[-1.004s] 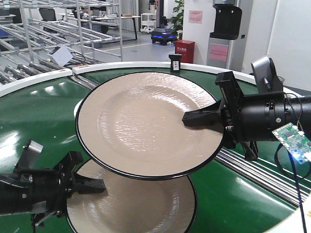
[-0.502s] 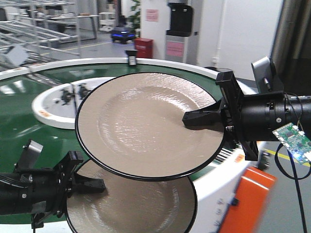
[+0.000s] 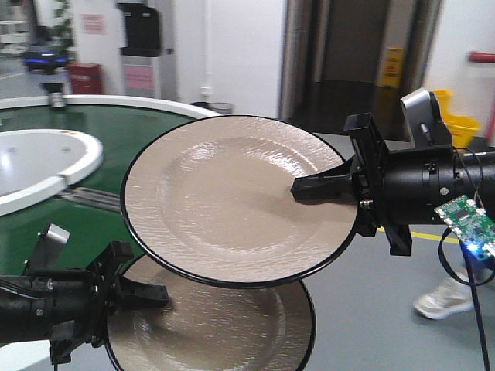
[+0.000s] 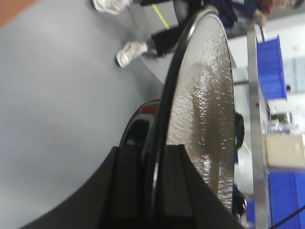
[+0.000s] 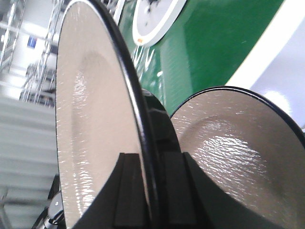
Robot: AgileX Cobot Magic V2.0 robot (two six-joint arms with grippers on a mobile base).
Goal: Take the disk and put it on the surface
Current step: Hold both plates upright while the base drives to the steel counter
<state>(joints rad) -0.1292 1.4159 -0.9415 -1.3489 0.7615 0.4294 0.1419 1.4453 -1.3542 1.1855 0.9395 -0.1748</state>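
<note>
The upper disk point(image 3: 224, 197) is clamped by the right gripper point(image 3: 298, 189), and the lower disk point(image 3: 224, 325), overlapped beneath, by the left gripper point(image 3: 158, 296); no counter is seen.

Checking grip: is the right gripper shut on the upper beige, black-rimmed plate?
Shut: the right gripper pinches the rim of the upper beige black-rimmed plate.

Green ring conveyor point(image 3: 116, 130), water dispenser point(image 3: 144, 42), yellow caution sign point(image 3: 393, 66), white sneaker point(image 3: 445, 298), grey floor point(image 3: 371, 317)

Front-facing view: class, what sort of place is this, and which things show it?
Probably a factory or workshop hall: a green ring-shaped conveyor belt with white rim, a grey floor with a yellow line, and a yellow caution sign.
</note>
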